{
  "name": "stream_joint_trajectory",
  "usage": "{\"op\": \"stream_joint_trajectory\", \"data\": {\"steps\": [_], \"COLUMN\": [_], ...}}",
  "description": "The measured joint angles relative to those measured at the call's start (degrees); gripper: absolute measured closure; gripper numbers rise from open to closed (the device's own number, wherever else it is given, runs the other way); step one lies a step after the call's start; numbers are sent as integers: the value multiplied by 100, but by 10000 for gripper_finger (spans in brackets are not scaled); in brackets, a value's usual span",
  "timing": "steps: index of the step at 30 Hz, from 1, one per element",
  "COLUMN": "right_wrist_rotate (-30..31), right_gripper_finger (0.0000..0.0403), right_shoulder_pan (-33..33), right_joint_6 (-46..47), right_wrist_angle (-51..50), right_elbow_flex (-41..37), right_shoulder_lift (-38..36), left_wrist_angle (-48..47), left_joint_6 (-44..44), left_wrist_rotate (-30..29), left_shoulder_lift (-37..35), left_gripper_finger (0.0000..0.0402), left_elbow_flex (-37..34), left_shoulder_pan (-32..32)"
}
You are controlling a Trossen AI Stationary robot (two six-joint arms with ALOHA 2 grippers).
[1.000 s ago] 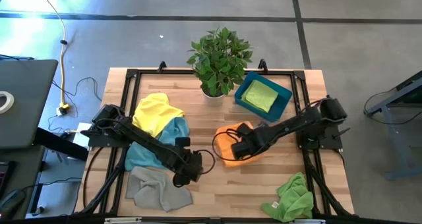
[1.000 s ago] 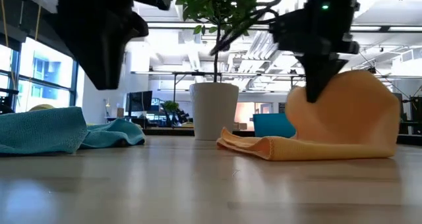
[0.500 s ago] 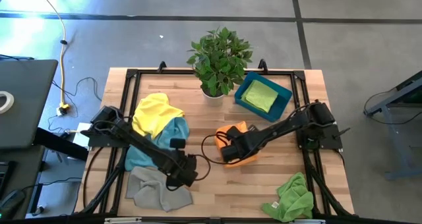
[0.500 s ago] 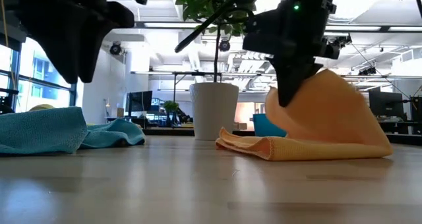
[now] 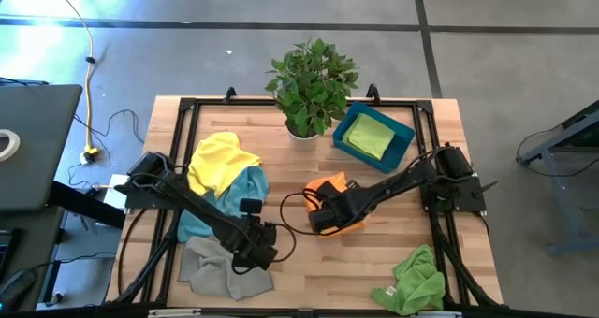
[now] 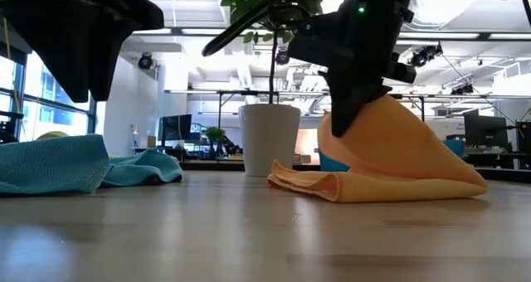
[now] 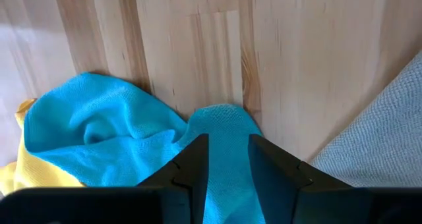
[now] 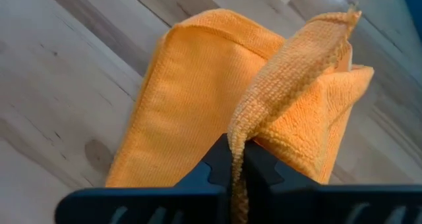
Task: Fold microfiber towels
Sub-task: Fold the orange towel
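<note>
orange microfiber is the piece being worked: the orange towel [image 5: 335,198] lies just right of the table's centre, and the right gripper [image 5: 321,221] is pinched together on one raised edge of it, at about seven o'clock of the cloth. in the right wrist view the fingers [image 8: 217,163] meet with a fold of the orange towel [image 8: 264,112] squeezed between them, the rest of the cloth spread flat on the wood beyond. in the low view the orange towel [image 6: 390,162] rises in a peak under the right gripper [image 6: 342,126], its lower layer lying folded on the table top.

the left gripper [image 5: 261,256] hangs toward eight o'clock of the table centre, at the edge of the grey towel [image 5: 223,268] and near the light blue towel [image 5: 217,206]. its fingers [image 7: 196,159] stand apart with nothing between them, the light blue towel [image 7: 112,138] and bare planks showing past them, the grey towel [image 7: 376,138] off to one side.

the yellow towel [image 5: 223,159] lies at ten o'clock of the table centre, touching the light blue one. a green towel [image 5: 412,281] is bunched at five o'clock near the table's edge, well apart from the orange one. another green towel [image 5: 370,136] sits inside the teal bin [image 5: 404,140] at one o'clock, just beside the potted plant [image 5: 309,79] at twelve. the wooden table [image 5: 309,271] carries a black frame around its edge.
</note>
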Motion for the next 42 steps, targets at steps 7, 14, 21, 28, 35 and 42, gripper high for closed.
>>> {"op": "stream_joint_trajectory", "data": {"steps": [7, 14, 21, 28, 35, 42], "right_wrist_rotate": [193, 114, 137, 36, -405, -943], "right_gripper_finger": [346, 288, 280, 288, 288, 288], "right_shoulder_pan": [65, 127, 126, 126, 334, 478], "right_joint_6": [-248, -548, -886, -264, -751, -1408], "right_wrist_angle": [144, 745, 499, -626, -537, 337], "right_elbow_flex": [0, 0, 0, 0, -2, -2], "right_shoulder_lift": [-1, -2, -63, -18, 102, 85], "left_wrist_angle": [-2, -2, -2, 3, 4, 14], "left_joint_6": [-136, -230, -310, -323, -316, -393], "left_wrist_rotate": [-11, -11, -11, -11, -11, -9], "left_shoulder_lift": [1, 1, 1, 1, 0, 1], "left_gripper_finger": [303, 303, 303, 303, 303, 303], "left_elbow_flex": [0, 0, 0, 0, 0, -3], "left_shoulder_pan": [-124, -231, -237, -240, -240, -240]}}
